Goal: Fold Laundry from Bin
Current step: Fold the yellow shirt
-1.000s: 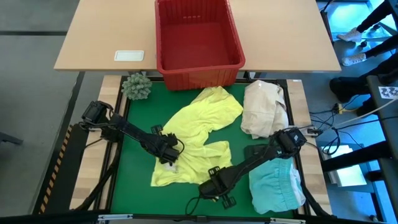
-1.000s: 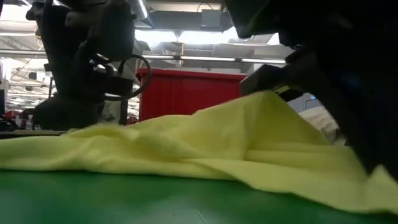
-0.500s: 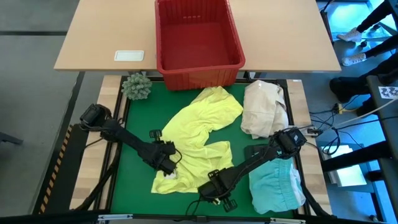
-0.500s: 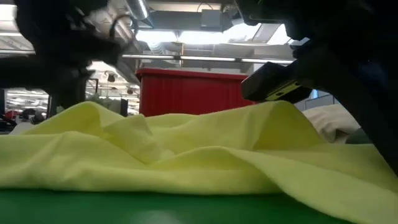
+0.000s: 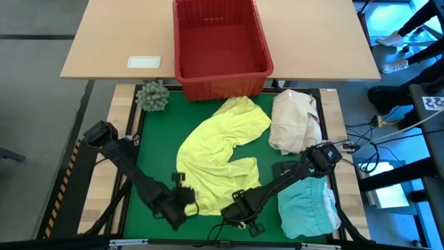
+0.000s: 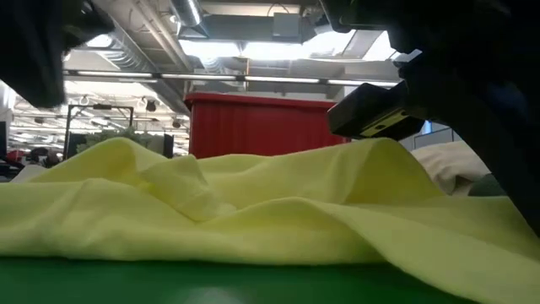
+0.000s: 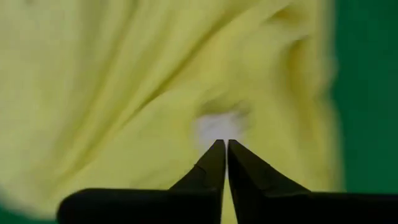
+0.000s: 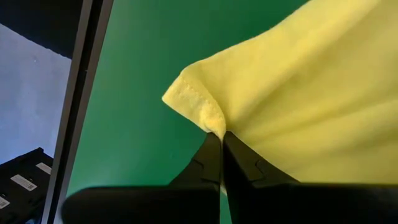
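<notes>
Overhead, the counter [image 5: 104,42] carried a green mat [image 5: 156,146] at its near half and the bin [image 5: 220,42], a red slotted crate, at twelve o'clock, its inside showing bare red walls and floor. The bright yellow garment [image 5: 218,156] lay crumpled across the middle of the mat, running from just below the bin down toward six o'clock. A cream-white cloth bundle [image 5: 293,121] sat at two o'clock of the mat, and a light turquoise garment [image 5: 307,206] lay at four o'clock, near the mat's edge. A small green spiky ball [image 5: 152,96] rested at ten o'clock, at the mat's corner.

The left arm stretched from its base at nine o'clock in a long low diagonal toward seven o'clock, its left end effector [image 5: 182,201] lying at the yellow garment's lower left edge. In the left wrist view its two fingers [image 7: 211,168] stood pressed together with nothing between them, the yellow cloth beyond.

The right arm reached from three o'clock down and across to six o'clock. The right end effector [image 8: 221,152] was closed tight, pinching a hemmed corner of the yellow garment just above the mat.
</notes>
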Available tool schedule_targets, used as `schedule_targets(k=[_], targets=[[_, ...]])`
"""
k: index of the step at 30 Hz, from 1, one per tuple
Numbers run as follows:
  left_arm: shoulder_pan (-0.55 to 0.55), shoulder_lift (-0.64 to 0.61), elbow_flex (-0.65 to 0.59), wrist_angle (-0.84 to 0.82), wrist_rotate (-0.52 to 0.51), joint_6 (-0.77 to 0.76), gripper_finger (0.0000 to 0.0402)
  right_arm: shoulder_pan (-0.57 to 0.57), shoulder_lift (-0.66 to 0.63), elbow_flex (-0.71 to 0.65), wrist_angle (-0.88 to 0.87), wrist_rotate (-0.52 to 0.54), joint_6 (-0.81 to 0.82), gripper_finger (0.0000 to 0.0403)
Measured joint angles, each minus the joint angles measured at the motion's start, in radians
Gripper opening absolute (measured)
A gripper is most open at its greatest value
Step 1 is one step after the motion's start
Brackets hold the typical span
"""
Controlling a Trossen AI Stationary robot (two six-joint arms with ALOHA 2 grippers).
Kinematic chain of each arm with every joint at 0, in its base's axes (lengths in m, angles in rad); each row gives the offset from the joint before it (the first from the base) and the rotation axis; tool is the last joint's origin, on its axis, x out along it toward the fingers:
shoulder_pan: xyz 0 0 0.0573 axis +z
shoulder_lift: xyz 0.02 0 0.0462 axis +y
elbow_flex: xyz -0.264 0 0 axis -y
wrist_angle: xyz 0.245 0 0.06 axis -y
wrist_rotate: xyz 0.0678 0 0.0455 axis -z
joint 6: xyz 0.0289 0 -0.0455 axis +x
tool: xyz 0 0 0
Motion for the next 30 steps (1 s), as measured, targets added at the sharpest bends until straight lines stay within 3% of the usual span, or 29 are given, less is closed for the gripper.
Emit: schedule_targets(k=[3,9,17,22,30], targets=[[-0.032,0.0,0.0,0.09,-0.001,0.003,0.0041,-0.001,0.0,0.0,0.001,0.0,0.0,0.0001],[-0.051,0.022,0.0,0.088,-0.049,-0.033,0.013,-0.006,0.0,0.0,0.002,0.0,0.001,0.0001],[0.03,0.12,0.0,0.092,-0.083,-0.081,0.0236,-0.021,0.001,0.0,0.0,0.001,0.002,0.0001],[0.081,0.156,0.0,0.088,-0.083,-0.094,0.0253,-0.026,0.001,0.0,-0.001,-0.001,0.001,0.0001],[0.114,0.16,0.0,0.028,-0.083,-0.119,0.024,-0.026,0.001,0.0,-0.002,-0.008,0.001,0.0001]])
